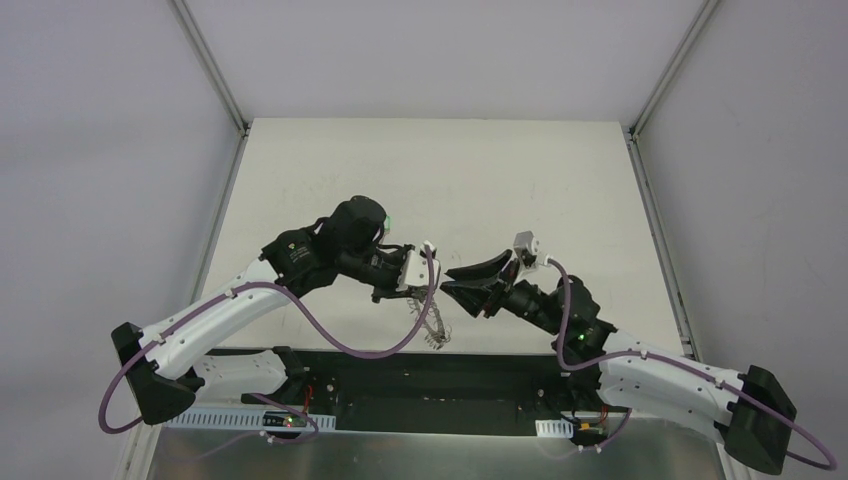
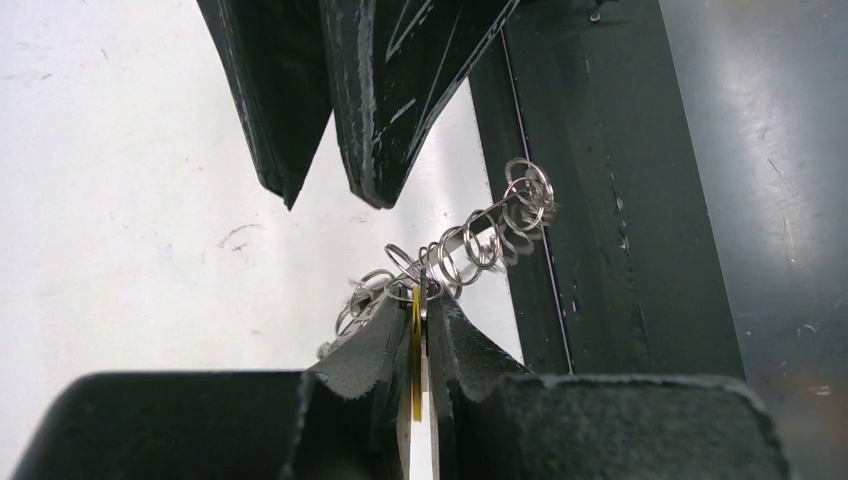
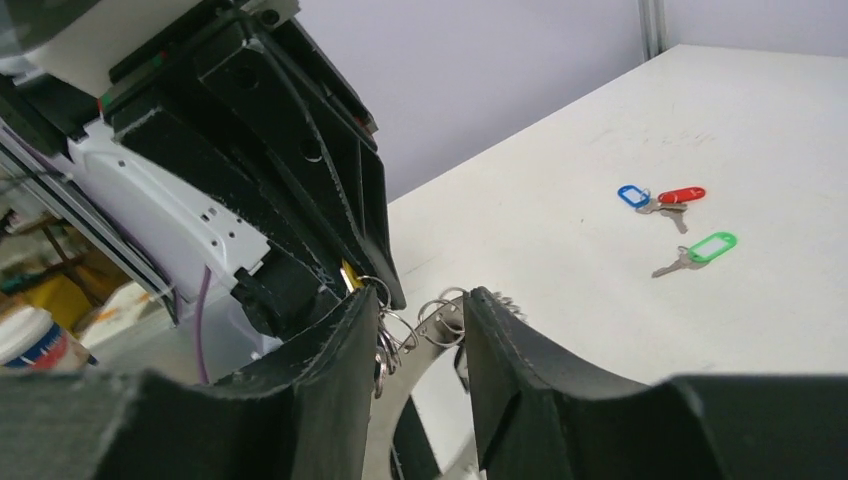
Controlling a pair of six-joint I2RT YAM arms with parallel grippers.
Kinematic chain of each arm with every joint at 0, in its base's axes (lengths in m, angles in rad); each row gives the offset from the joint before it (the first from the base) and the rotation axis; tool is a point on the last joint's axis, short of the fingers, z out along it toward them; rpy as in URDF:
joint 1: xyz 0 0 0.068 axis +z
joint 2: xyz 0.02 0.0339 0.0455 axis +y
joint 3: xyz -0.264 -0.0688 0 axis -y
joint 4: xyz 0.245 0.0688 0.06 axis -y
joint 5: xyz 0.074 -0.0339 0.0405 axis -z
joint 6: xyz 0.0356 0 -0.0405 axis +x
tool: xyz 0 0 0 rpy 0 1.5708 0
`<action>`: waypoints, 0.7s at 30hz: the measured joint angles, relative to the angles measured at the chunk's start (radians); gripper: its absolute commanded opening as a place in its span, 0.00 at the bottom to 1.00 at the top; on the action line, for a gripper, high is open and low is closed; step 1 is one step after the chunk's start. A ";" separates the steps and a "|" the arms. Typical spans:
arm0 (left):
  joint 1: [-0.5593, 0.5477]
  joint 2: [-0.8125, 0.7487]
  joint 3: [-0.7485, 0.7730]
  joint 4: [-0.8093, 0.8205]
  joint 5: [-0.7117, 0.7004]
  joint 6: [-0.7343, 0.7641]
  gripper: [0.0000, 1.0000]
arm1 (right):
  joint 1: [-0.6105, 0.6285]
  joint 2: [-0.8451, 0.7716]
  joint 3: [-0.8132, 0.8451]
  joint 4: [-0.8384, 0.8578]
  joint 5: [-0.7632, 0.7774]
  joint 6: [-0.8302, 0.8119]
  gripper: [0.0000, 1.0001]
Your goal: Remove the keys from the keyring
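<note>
Left arm: the left pincer is pressed together on a yellow tag. The tag stands edge-on between the two pads. The keyring hangs from this pincer, clear of the counter, and slants down toward the near edge. Its wire loops bunch up right at the fingertips. I cannot tell whether the pads also pinch the ring itself or only the tag.

Right arm: the right pincer faces the left one, tip to tip. Its jaws are spread and grip nothing. From its own wrist camera, a few loops of the ring show in the gap between the two fingers. From the left wrist camera, its fingertips sit near the ring and are not touching it.

Free keys: three keys lie flat on the counter, well apart from both pincers.
- The blue-tagged key and the red-tagged key lie just beside each other, with their metal blades meeting.
- The green-tagged key lies near that pair, separate from it.

Surroundings: the lower end of the ring hangs over the white counter, just short of the dark base rail that runs along the counter's near edge.
</note>
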 measured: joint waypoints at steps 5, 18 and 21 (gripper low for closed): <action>0.000 0.000 -0.004 -0.017 0.007 0.000 0.00 | 0.000 -0.071 0.009 -0.134 -0.068 -0.135 0.43; 0.000 0.000 -0.005 -0.020 0.053 0.001 0.00 | 0.000 -0.034 0.242 -0.603 -0.264 -0.558 0.44; 0.000 0.000 -0.005 -0.020 0.062 0.001 0.00 | 0.000 0.002 0.275 -0.650 -0.288 -0.608 0.43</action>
